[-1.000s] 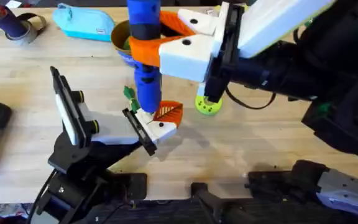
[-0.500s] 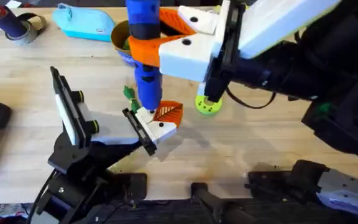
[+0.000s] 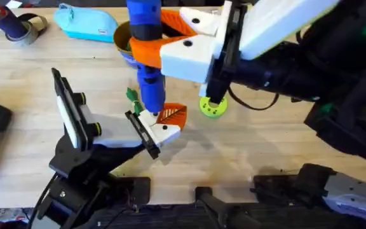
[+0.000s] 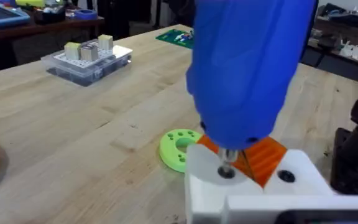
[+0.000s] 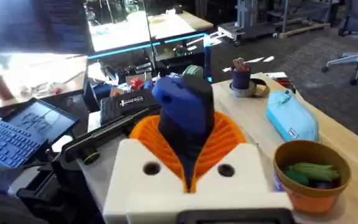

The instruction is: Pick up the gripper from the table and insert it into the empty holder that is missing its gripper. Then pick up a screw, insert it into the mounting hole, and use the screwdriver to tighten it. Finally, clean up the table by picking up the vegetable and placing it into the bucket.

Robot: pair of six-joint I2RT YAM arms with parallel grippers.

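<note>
The screwdriver (image 3: 146, 57) stands nearly upright, clamped in my right end effector (image 3: 146, 52) — its tip drops straight below the orange pads into the mounting hole of the gripper (image 4: 253, 177), seated in the holder (image 3: 142, 134). I judge tightening needs that vertical axis held. Left end effector: I cannot tell its state.

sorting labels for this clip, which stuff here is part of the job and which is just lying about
Part of the job:
- screwdriver, held upright in the right tool
- gripper seated on the holder
- vegetable
- bucket

Lying about:
- green disc
- light-blue pouch
- tape roll
- clear box of small blocks
</note>
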